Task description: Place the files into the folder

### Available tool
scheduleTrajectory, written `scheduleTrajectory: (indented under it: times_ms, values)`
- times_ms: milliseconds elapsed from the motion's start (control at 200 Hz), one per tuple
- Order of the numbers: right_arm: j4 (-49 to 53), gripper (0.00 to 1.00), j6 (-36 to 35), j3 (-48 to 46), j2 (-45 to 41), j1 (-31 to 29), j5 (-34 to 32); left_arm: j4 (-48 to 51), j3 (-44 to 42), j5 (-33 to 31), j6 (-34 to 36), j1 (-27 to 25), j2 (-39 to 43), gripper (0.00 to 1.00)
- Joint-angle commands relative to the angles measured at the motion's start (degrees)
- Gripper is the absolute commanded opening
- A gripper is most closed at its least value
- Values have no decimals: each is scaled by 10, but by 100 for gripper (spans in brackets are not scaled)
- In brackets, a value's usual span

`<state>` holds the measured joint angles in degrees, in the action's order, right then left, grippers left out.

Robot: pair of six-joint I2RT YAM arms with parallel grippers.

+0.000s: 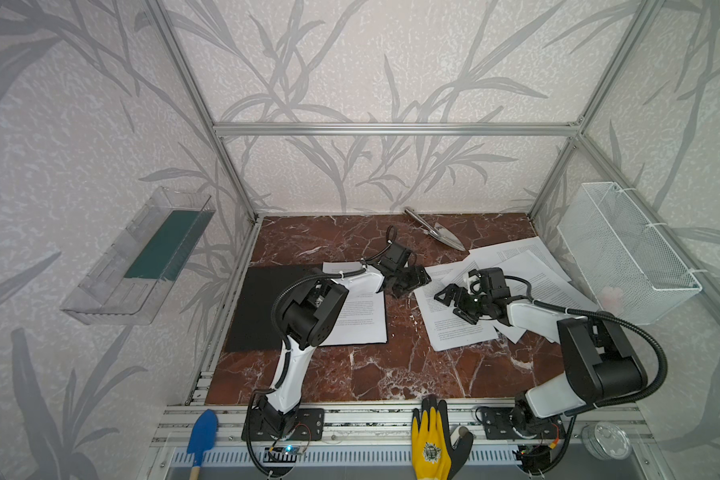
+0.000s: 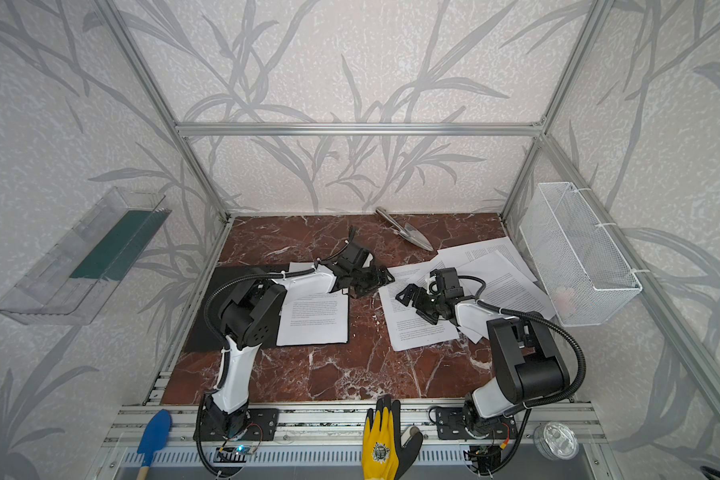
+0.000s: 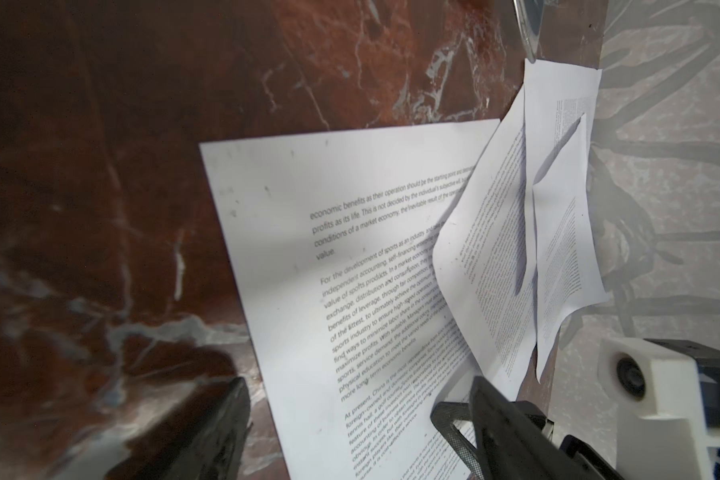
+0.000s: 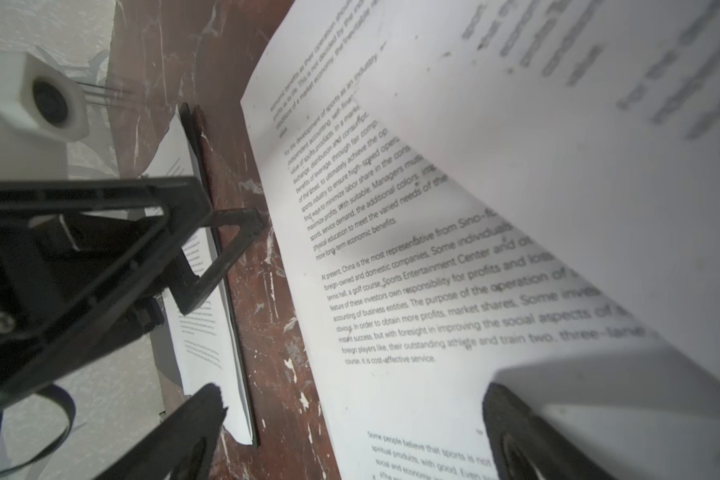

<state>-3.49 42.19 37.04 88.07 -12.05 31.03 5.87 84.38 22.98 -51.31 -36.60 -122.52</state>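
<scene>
In both top views the folder (image 1: 262, 307) lay flat at the left of the table (image 1: 391, 374), long axis left to right, one sheet (image 1: 362, 320) on its right half; the other sheets (image 1: 520, 270) lay fanned at right near a trowel (image 1: 437, 233), and a wall tray (image 1: 113, 286) held a green panel (image 1: 163, 245). Left wrist view: the left gripper (image 3: 358, 384) stood with fingers spread astride the bottom sheet (image 3: 308, 270) edge. Right wrist view: the right gripper (image 4: 354, 390) stood spread, a curled sheet (image 4: 578, 166) lying beyond one finger.

files (image 1: 362, 316): matt paper | folder (image 1: 258, 307): matt black | tabletop (image 1: 391, 365): glossy marble | trowel (image 1: 445, 237): shiny metal
</scene>
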Motion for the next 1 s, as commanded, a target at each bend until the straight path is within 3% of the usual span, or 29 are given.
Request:
scheduleTrajectory:
  times_ms: [0, 85, 205, 310, 425, 635, 1000]
  values:
    - [-14, 97, -12, -17, -33, -2, 38, 52, 20, 26, 44, 10, 50, 84]
    - [33, 97, -45, -17, -78, -2, -5, 52, -15, 33, 51, 6, 104, 84]
    - [137, 98, -92, -3, -110, -2, -97, -1, -120, 29, 7, -8, 182, 84]
    - [140, 98, -91, -5, -105, -2, -100, -68, -218, 16, -37, -32, 237, 83]
    - [148, 98, -79, 3, -76, -1, -100, -88, -271, -14, -57, -74, 270, 83]
    - [141, 98, -64, 8, -39, -1, -85, -116, -309, -42, -114, -135, 253, 74]
    - [139, 97, -62, 8, -24, -1, -87, -147, -295, -54, -151, -152, 161, 71]
